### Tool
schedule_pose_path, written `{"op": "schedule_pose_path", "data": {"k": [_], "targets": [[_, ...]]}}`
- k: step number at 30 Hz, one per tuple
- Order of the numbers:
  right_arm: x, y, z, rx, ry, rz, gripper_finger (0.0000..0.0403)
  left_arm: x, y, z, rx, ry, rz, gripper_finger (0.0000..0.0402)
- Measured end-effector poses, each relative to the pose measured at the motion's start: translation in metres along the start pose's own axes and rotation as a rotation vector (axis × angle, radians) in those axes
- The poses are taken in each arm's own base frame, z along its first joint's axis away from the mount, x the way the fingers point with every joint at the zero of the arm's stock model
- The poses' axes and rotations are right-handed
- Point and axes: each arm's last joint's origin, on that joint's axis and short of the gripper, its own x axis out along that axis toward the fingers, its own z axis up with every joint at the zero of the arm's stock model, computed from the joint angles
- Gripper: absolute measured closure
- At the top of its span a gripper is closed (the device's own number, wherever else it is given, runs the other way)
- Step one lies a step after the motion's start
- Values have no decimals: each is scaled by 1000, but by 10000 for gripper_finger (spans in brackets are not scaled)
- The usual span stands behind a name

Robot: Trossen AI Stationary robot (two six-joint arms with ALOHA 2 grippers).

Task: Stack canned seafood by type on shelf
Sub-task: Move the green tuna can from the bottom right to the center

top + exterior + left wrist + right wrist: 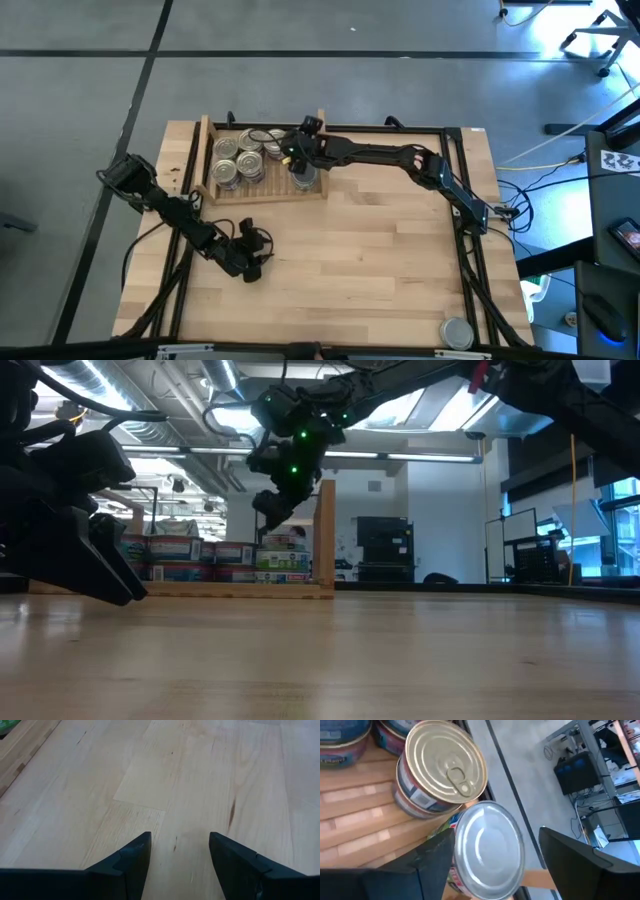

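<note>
The shelf (262,190) stands at the table's far left and carries several cans of seafood (240,160), some stacked; the low view shows their labels (200,555). At the shelf's right end my right gripper (495,837) hovers open, slanting down, over a grey-topped can (487,850). One finger stands on each side of that can. Just beyond it sits a golden pull-tab can (445,765) on another can. My left gripper (180,860) waits open just above bare tabletop, near the left front (252,268). My right gripper has one finger (435,862) right beside the grey-topped can's side wall; I cannot tell whether it touches. The other finger (575,865) stands clear of the can, with a gap showing between them. The can sits upright, top up.
A lone grey-topped can (458,332) sits near the table's front right corner. The shelf's upright side board (326,535) rises right beside my right gripper (275,505). Bare wood stretches across the table's middle and right.
</note>
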Motion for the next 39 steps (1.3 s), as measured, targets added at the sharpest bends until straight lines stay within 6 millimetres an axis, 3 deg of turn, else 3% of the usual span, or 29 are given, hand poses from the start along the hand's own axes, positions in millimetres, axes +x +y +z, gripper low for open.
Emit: {"op": "schedule_pose_path", "data": {"k": [6, 11, 14, 25, 34, 39], "targets": [[-11, 0, 6, -12, 18, -4, 116, 0, 0, 0, 0, 0, 0, 204], [-46, 17, 23, -78, -1, 22, 116, 0, 0, 0, 0, 0, 0, 204], [-55, 25, 27, -98, -19, 36, 116, 0, 0, 0, 0, 0, 0, 204], [-7, 7, 3, -30, 37, 37, 116, -1, -1, -1, 6, 0, -6, 204], [-4, 7, -1, -34, 44, 66, 116, -1, -1, -1, 11, 0, -6, 204], [0, 3, -3, -41, 76, -30, 116, -1, -1, -1, 11, 0, -6, 204]]}}
